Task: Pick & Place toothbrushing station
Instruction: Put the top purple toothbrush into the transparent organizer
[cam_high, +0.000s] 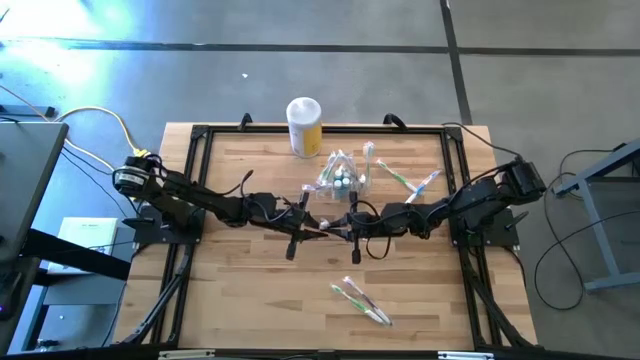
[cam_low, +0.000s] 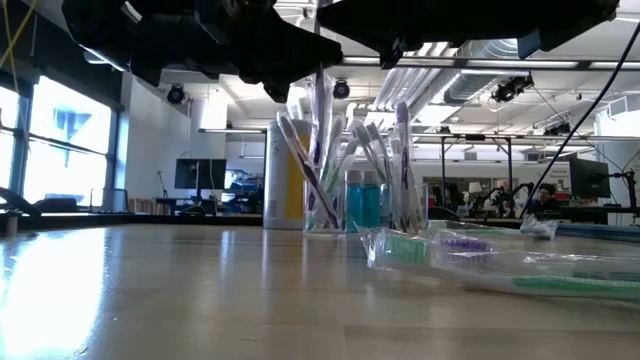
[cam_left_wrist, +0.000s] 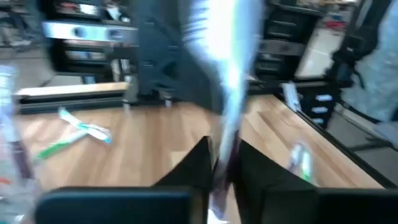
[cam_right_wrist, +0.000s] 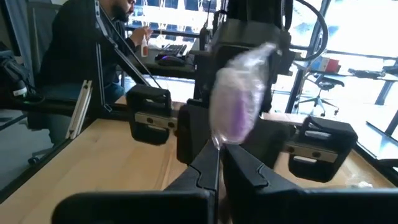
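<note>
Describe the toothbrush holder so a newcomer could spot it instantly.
Start from the wooden table and find the tall yellow canister at its far edge. Just right of it and nearer the arms stands the toothbrushing station, a low clear plastic holder crowded with upright toothbrushes. Unlike the opaque, white-lidded canister, it is see-through and shorter.

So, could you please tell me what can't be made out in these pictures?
- Left wrist view: the wrapped item between the left gripper fingers is motion-blurred; what it is can't be told.
- Low view: both grippers are cut off by the top edge.
- High view: the clear holder contents are too small to count.
- Right wrist view: the right gripper pinches a wrapped purple toothbrush; its handle is hidden.
</note>
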